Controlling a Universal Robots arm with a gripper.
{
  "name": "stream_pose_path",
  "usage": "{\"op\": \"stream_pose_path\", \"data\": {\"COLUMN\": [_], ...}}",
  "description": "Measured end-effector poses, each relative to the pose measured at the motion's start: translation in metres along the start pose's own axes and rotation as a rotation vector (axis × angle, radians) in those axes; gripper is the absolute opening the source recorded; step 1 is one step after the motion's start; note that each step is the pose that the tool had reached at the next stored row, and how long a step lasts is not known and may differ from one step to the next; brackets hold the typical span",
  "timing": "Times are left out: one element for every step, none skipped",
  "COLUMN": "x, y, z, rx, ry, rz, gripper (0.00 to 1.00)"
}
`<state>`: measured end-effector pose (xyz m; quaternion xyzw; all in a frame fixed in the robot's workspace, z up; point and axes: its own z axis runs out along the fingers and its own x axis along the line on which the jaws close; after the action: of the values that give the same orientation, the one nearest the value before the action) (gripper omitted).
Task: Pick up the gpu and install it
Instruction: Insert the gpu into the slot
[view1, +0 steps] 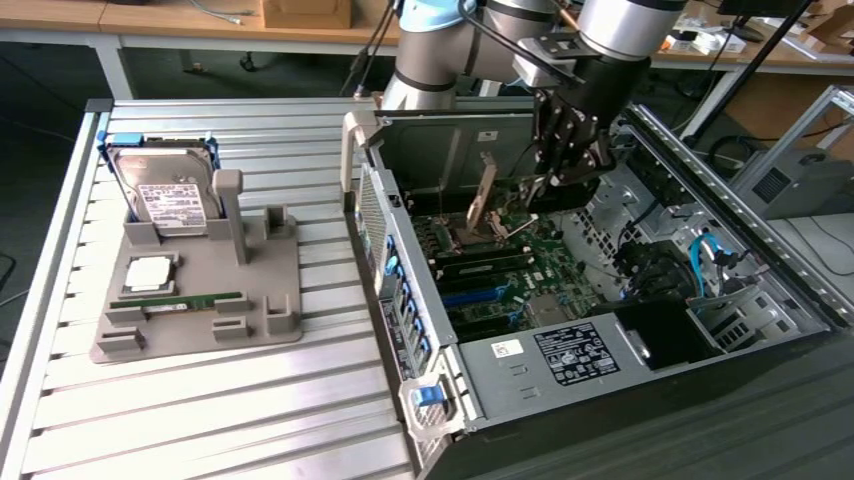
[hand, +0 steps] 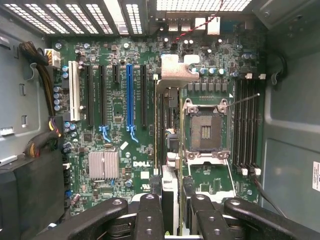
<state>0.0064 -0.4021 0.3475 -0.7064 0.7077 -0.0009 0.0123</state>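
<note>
The gpu (view1: 483, 195), a thin card with a tan face, hangs upright inside the open computer case (view1: 441, 150), just above the green motherboard (view1: 534, 285). My gripper (view1: 550, 185) reaches down into the case and is shut on it. In the wrist view the gpu (hand: 167, 150) appears edge-on between my black fingers (hand: 150, 215), with its silver bracket (hand: 177, 67) at the far end. It hovers between the expansion slots, one of them blue (hand: 131, 95), and the bare CPU socket (hand: 205, 130).
A grey fixture (view1: 200, 300) on the slatted table at the exterior view's left holds a hard drive (view1: 160, 195), a processor (view1: 147, 272) and a green memory stick (view1: 194, 300). The case walls, the power supply (view1: 574, 350) and cable bundles (hand: 42, 140) hem in the motherboard.
</note>
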Motion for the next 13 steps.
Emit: {"op": "stream_pose_path", "data": {"x": [0.0, 0.0, 0.0, 0.0, 0.0001, 0.0001, 0.0001, 0.0001, 0.0001, 0.0001, 0.0001, 0.0001, 0.0002], "y": [0.0, 0.0001, 0.0002, 0.0003, 0.0006, 0.001, 0.0012, 0.0015, 0.0019, 0.0023, 0.0033, 0.0043, 0.0047], "z": [0.0002, 0.0004, 0.0005, 0.0007, 0.0008, 0.001, 0.0012, 0.0014, 0.0016, 0.0018, 0.002, 0.0025, 0.0028], "rx": [0.0, 0.0, 0.0, 0.0, 0.0, 0.0, 0.0, 0.0, 0.0, -0.0001, 0.0, 0.0001, 0.0001], "ry": [0.0, 0.0, 0.0, 0.0, 0.0, 0.0, 0.0, -0.0001, -0.0001, 0.0, 0.0001, -0.0001, -0.0002], "rz": [0.0, 0.0, 0.0, 0.0, 0.0, 0.0, 0.0, 0.0, 0.0, 0.0, 0.0, 0.0, 0.0], "gripper": [0.27, 0.27, 0.27, 0.27, 0.27, 0.27, 0.27, 0.27, 0.27, 0.27, 0.27, 0.27, 0.27]}}
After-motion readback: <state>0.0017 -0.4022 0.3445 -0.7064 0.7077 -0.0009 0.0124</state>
